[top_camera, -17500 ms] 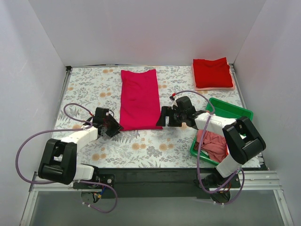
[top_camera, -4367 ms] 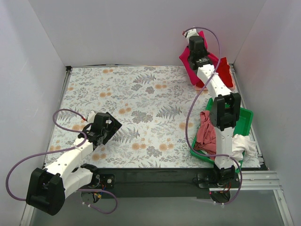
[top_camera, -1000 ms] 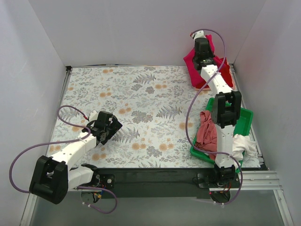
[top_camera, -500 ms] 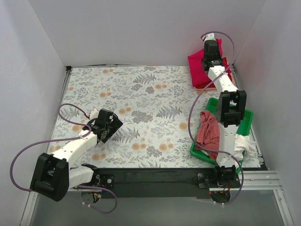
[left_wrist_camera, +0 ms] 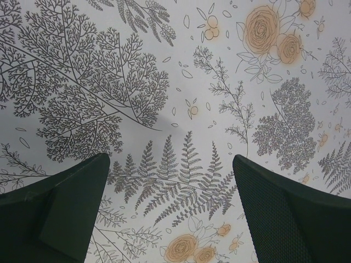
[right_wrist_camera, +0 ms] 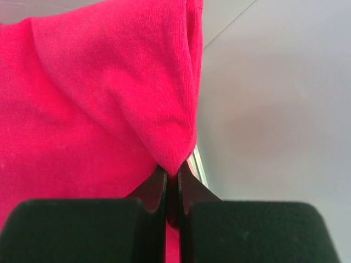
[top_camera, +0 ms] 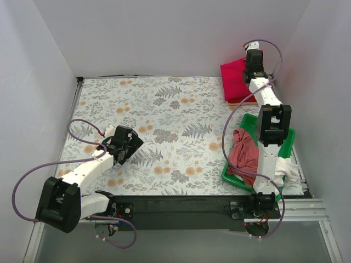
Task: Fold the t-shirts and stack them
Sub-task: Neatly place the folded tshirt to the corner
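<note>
My right gripper (top_camera: pixel 251 61) reaches into the far right corner and is shut on a fold of the magenta t-shirt (top_camera: pixel 234 79). In the right wrist view the cloth (right_wrist_camera: pixel 98 98) is pinched between the closed fingertips (right_wrist_camera: pixel 173 176). The magenta shirt lies over the stack there, and a thin strip of brighter red t-shirt (top_camera: pixel 241 100) shows at the stack's front edge. My left gripper (top_camera: pixel 124 146) hovers low over the floral table at the near left. Its jaws (left_wrist_camera: pixel 170 159) stand wide open with nothing between them.
A green tray (top_camera: pixel 286 134) at the near right holds a crumpled dusty-pink t-shirt (top_camera: pixel 244 153) and a white one (top_camera: pixel 286 167). The white side wall (right_wrist_camera: pixel 274 109) is close beside my right gripper. White walls enclose the table on three sides.
My right gripper has carried the magenta t-shirt to the right and towards the back corner, over the stack. The left arm has hardly moved and stays open.
</note>
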You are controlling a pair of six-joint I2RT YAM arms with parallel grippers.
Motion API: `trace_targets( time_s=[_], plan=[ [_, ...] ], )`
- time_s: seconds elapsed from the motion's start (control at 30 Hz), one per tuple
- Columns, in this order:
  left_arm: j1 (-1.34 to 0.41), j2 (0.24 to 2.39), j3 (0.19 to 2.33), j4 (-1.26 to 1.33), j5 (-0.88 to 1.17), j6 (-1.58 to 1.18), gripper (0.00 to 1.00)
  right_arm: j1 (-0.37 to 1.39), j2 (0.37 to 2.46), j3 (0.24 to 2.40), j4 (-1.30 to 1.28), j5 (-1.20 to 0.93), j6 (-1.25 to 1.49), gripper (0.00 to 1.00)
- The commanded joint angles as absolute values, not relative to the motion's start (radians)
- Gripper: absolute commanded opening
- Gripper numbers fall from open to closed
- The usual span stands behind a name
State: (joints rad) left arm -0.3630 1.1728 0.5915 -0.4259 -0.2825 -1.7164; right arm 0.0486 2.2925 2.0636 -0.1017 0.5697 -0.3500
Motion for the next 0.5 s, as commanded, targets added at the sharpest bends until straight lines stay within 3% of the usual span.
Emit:
trace_targets(
  time_s=[0.0, 0.27, 0.33, 0.4, 0.47],
  plan=[
    [-0.367, 1.172, 0.630, -0.429, -0.331, -1.710, 0.95, 0.014, 2.289, 2.052, -0.044, 0.514, -0.290, 0.03],
    [-0.367, 1.207, 0.646, -0.434, -0.331, -1.715, 0.95, -0.037, 2.322, 2.057, -0.049, 0.439, -0.241, 0.04],
    [-0.367, 1.213, 0.649, -0.436, -0.331, -1.715, 0.95, -0.044, 2.329, 2.057, -0.051, 0.425, -0.232, 0.11],
    [-0.367, 1.219, 0.653, -0.437, -0.331, -1.717, 0.95, -0.058, 2.332, 2.057, -0.051, 0.416, -0.210, 0.26],
    [-0.367, 1.224, 0.653, -0.439, -0.334, -1.717, 0.95, -0.070, 2.338, 2.057, -0.049, 0.416, -0.193, 0.36]
  ],
)
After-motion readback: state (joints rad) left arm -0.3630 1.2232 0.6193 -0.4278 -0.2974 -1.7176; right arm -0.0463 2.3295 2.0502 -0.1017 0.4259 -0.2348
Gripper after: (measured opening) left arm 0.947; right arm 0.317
